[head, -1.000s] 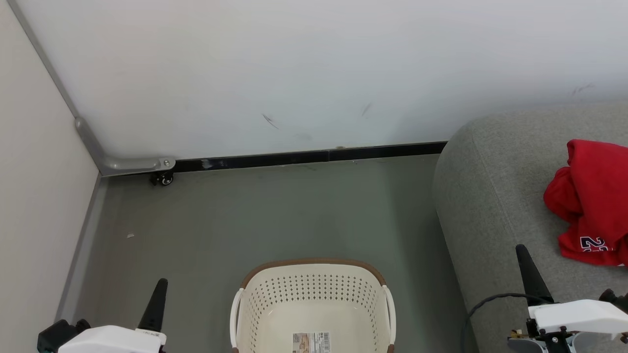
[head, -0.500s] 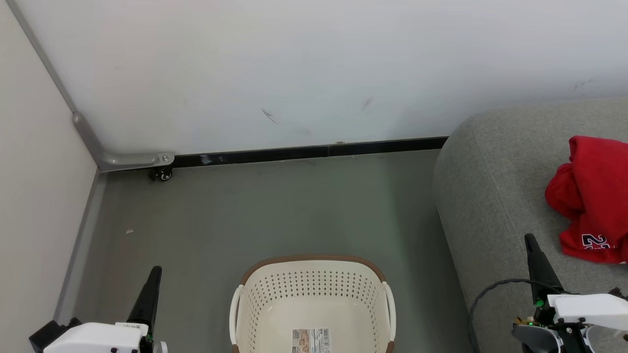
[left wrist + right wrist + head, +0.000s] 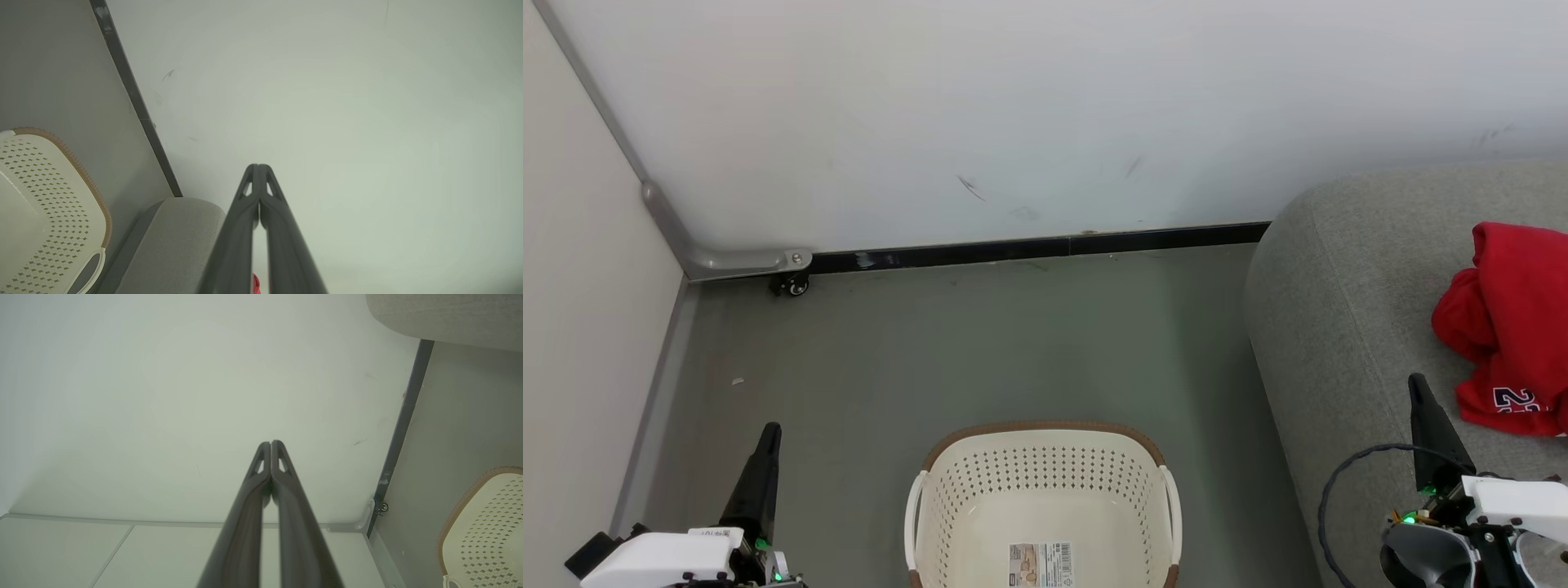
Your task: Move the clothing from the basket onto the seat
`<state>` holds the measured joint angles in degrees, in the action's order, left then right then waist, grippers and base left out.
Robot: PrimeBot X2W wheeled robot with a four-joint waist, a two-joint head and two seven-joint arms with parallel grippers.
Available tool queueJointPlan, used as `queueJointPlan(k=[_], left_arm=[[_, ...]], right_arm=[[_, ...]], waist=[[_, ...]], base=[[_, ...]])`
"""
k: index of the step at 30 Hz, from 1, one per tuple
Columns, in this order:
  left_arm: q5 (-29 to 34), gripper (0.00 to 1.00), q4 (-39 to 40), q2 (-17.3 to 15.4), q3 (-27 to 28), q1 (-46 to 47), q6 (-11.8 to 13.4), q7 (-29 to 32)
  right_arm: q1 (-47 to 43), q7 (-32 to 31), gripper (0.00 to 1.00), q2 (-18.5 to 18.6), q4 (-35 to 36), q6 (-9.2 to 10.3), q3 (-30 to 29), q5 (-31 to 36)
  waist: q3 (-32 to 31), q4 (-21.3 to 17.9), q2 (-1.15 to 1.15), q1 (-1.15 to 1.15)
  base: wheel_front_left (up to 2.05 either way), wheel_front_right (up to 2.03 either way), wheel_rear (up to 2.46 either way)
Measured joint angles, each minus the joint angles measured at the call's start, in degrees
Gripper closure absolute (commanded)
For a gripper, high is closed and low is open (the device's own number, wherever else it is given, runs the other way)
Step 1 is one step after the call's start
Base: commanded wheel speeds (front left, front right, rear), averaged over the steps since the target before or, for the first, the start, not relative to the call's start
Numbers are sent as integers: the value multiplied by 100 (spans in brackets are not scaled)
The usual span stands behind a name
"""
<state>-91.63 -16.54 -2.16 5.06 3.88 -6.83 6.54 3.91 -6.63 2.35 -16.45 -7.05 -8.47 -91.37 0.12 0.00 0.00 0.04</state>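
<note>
The cream basket [image 3: 1045,469] with a brown rim stands on the floor at the bottom middle, holding nothing but a label on its bottom; its rim also shows in the wrist views [image 3: 61,192] [image 3: 482,514]. Red clothing [image 3: 1511,327] with dark lettering lies bunched on the grey seat [image 3: 1339,327] at the right. My left gripper [image 3: 768,433] is shut and empty, left of the basket. My right gripper [image 3: 1419,384] is shut and empty, over the seat's front part, just left of the clothing. Both wrist views show the fingers pressed together [image 3: 258,169] [image 3: 271,446].
A white wall [image 3: 1045,122] with a black baseboard [image 3: 1037,249] runs behind the basket. A side panel [image 3: 580,327] closes the left, with a small caster [image 3: 792,286] at the corner. Grey floor [image 3: 980,343] lies between wall and basket.
The camera view has shifted slightly. Both grippers have risen a little in the head view, fingers still shut. The clothing and basket stay where they were.
</note>
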Motion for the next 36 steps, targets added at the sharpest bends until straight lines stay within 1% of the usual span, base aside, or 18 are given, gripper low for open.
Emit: queueJointPlan(k=[36], left_arm=[[0,100,0,10,2,-1,0,-1]], right_arm=[[-1,0,100,0,20,0,13,0]], waist=[[2,0,0,-1]], base=[[0,0,0]])
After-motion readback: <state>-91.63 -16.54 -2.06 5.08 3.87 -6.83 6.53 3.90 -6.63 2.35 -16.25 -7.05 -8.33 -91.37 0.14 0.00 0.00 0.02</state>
